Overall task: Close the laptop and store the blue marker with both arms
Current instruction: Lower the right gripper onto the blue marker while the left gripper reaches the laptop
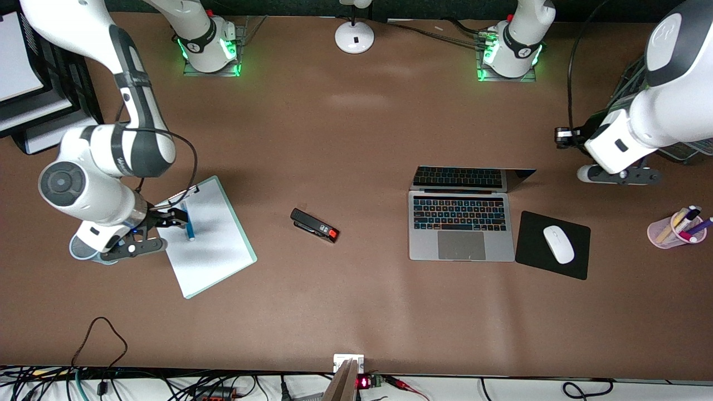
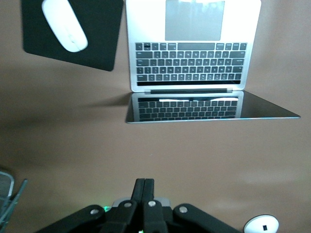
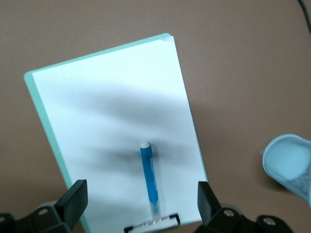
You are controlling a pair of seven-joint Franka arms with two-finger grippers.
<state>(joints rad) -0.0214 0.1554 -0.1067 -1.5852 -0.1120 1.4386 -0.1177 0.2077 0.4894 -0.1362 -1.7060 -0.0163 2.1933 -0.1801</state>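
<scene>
Laptop (image 1: pixel 461 223) sits open on the brown tabletop (image 1: pixel 356 139) toward the left arm's end, its screen leaning back and mirroring the black keys. Just beside it, toward that same end, a black mouse pad (image 1: pixel 529 245) carries a white mouse (image 1: pixel 558 244). A pink cup of pens (image 1: pixel 677 228) stands near the tabletop's edge at the left arm's end.

The blue marker (image 1: pixel 190 226) lies on a white clipboard (image 1: pixel 214 253) with a pale green rim, at the right arm's end of the tabletop; its pale tip points away from the clip. The right pincer (image 1: pixel 170 218) hangs over the clipboard right at the marker, its fingers (image 3: pixel 73 199) spread wide to either side of the marker and not gripping it. A pale blue round object (image 3: pixel 289 160) lies on the tabletop just beside the clipboard.

The left pincer (image 2: pixel 144 187) is clenched with nothing between its fingers, held above bare tabletop near the laptop's lid.

A black stapler (image 1: pixel 314 225) with a red end lies between the clipboard and the laptop. A white round stand (image 1: pixel 354 36) sits between the arms' bases.
</scene>
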